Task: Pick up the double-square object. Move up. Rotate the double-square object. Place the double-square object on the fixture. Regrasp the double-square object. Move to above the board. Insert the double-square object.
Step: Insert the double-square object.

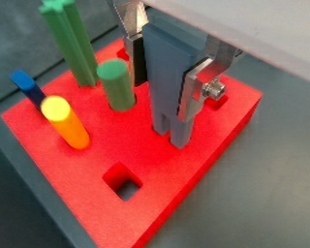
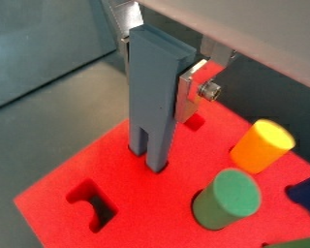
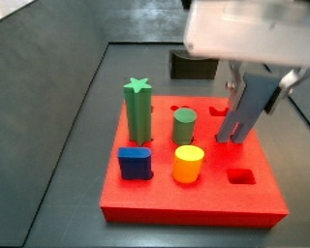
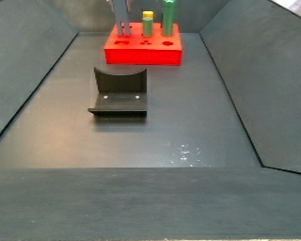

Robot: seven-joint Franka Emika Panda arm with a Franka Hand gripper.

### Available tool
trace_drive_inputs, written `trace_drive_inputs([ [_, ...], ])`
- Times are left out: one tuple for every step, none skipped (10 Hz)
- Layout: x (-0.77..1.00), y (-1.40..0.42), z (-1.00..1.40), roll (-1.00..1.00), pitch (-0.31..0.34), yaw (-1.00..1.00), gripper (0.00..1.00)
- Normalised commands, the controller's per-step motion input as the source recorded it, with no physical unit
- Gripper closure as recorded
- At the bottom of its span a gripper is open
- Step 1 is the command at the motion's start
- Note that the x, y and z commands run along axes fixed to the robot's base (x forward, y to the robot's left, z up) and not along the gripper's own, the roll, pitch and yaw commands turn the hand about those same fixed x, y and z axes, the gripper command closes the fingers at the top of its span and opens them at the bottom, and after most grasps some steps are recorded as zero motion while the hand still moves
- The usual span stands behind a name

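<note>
Already your gripper (image 2: 170, 82) hung over the red board (image 1: 170, 194), its jaws pinching the grey-blue bar (image 2: 154, 97), whose foot touched the board at a cut-out. If you pressed down misaligned, it could jam or slip in the fingers (image 1: 197, 87).

A dull dark-grey floor (image 4: 166, 132) carries the board (image 4: 143, 47). Slanted grey walls rise left (image 4: 27, 75) and right (image 4: 260, 85) of the board, and a back wall (image 4: 97, 14) stands behind it. Well in front of the board, pale specks (image 4: 184, 151) mark the floor, perhaps glare. Light is soft and even. The tool (image 1: 170, 58) hangs over the board.
</note>
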Motion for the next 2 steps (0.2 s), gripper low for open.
trace_drive_inputs([
  [-0.08,0.07,-0.16,-0.21,-0.107,0.05,1.0],
  [0.0,0.0,0.0,0.0,0.0,0.0,1.0],
])
